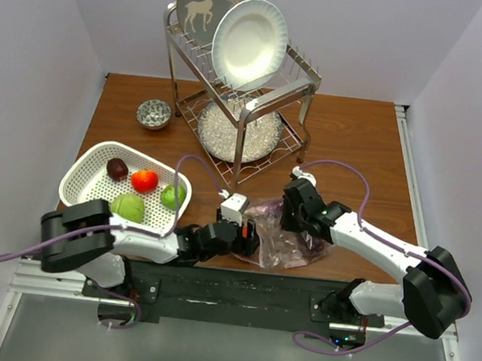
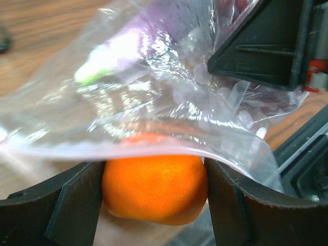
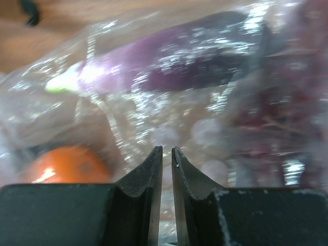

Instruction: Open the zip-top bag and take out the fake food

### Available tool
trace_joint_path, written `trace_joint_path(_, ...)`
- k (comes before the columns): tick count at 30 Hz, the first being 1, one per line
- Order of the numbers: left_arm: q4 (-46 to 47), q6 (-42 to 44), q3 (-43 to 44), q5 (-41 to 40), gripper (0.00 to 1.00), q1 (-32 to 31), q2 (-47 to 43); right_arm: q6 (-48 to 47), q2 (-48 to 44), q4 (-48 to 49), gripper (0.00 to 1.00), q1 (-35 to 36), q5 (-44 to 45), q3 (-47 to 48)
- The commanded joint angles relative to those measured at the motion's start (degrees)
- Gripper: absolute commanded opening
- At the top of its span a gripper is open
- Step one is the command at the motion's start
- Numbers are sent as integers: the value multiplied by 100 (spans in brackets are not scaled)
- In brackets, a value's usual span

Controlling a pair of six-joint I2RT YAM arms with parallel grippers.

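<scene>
In the overhead view we cannot make out the contents of the zip-top bag (image 1: 296, 247), which lies crumpled on the table (image 1: 357, 141) near its front edge, between the two arms. The left gripper (image 1: 251, 235) covers the bag's left end there. We count four pieces of fake food in the white basket (image 1: 82, 177): one dark purple piece (image 1: 117, 167), one red-orange fruit (image 1: 144, 180), one lime (image 1: 173, 196) and one cabbage-like ball (image 1: 128, 207). The dish rack (image 1: 298, 87) carries three plates, and one small bowl (image 1: 154, 114) stands beside it. Only the wrist views show the bag's load: one orange fruit (image 2: 154, 189), one long purple piece (image 3: 169, 66) with a green tip, and, at the blurred right, what may be grapes. The left fingers (image 2: 66, 205) press both sides of the orange fruit, gripping it half under the film's edge. The right gripper (image 3: 166, 159) is closed to a thin slit (film fills most of its view) on the bag.
</scene>
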Motion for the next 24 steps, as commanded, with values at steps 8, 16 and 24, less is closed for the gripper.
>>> trace_joint_path(8, -2084, -721, -338, -843, 37, -9, -2281, -12, 77, 292, 15, -284, 97, -208)
trace_joint_path(16, -4666, -1099, 522, -1775, 37, 184, -3101, -91, -125, 274, 16, -285, -9, -181)
trace_joint_path(24, -5354, -660, 752, -1318, 36, 2082, -3874, -258, -292, 186, 16, -285, -123, -129)
